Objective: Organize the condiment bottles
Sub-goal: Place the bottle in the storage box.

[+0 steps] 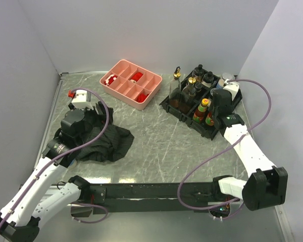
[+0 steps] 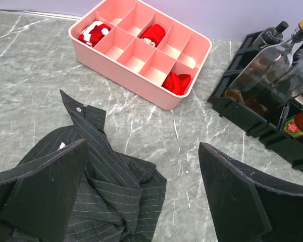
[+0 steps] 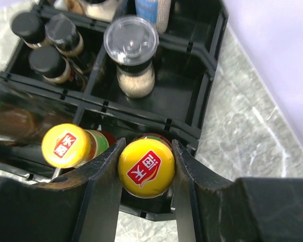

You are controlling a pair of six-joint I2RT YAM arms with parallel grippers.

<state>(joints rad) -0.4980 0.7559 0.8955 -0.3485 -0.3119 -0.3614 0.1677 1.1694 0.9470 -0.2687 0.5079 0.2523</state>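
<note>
While the right gripper [image 3: 147,147] clamps a yellow-capped bottle [image 3: 145,169] (left gripper [image 2: 142,151] spread, idle), all visible condiment bottles [image 1: 191,93] seem racked.

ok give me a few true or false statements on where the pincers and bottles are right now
1. The right pincer grips a yellow-capped bottle at the rack. True.
2. The left pincer holds the cloth. False: it is open above the cloth, holding nothing.
3. Three compartments of the tray hold red pieces. True.
4. The shaker lies on its side. False: it stands upright in a rack compartment.
5. In the top view, the rack is left of the tray. False: it is right of it.
</note>
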